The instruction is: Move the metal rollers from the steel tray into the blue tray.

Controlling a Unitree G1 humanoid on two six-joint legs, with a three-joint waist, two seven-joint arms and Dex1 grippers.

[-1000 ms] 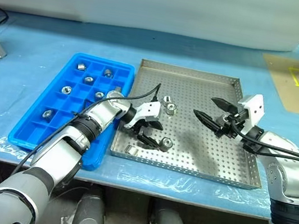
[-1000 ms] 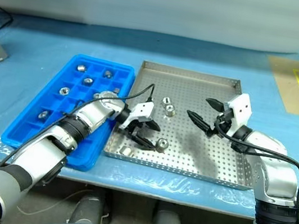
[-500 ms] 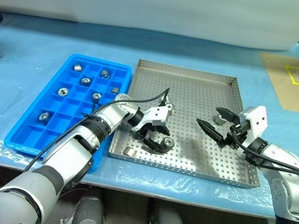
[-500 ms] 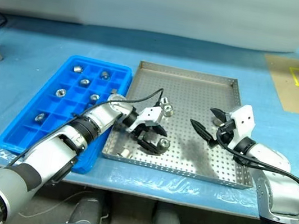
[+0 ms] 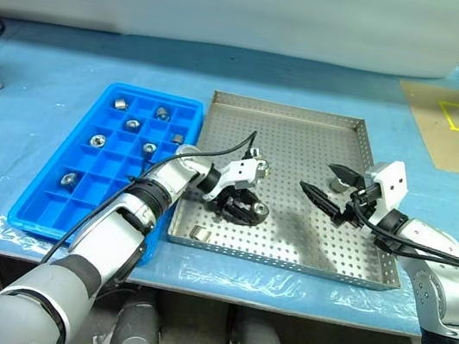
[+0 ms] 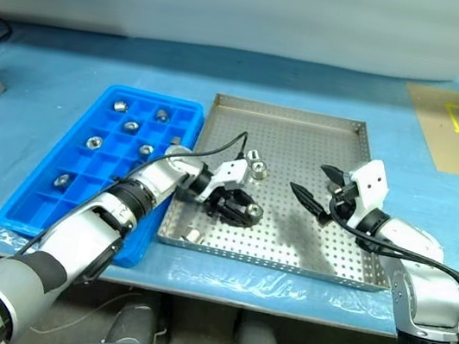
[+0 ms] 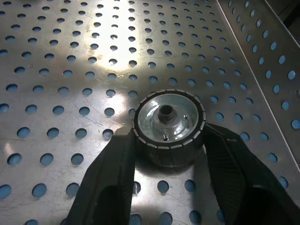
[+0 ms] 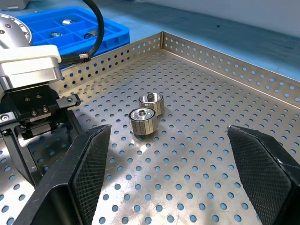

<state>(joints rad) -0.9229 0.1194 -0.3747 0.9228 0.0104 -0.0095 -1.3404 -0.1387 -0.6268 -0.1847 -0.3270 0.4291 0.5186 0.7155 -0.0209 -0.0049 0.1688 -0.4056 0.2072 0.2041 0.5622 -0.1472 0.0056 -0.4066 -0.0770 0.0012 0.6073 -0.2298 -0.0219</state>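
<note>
Fingers of left hand clamp one roller (upright) on steel tray.

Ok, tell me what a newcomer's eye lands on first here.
First, the left pincer closed around a metal roller on the steel tray, near its front left. Next, the bright blue tray just left of it, several rollers already in its compartments. Then the right pincer, open above the steel tray's right side.
</note>
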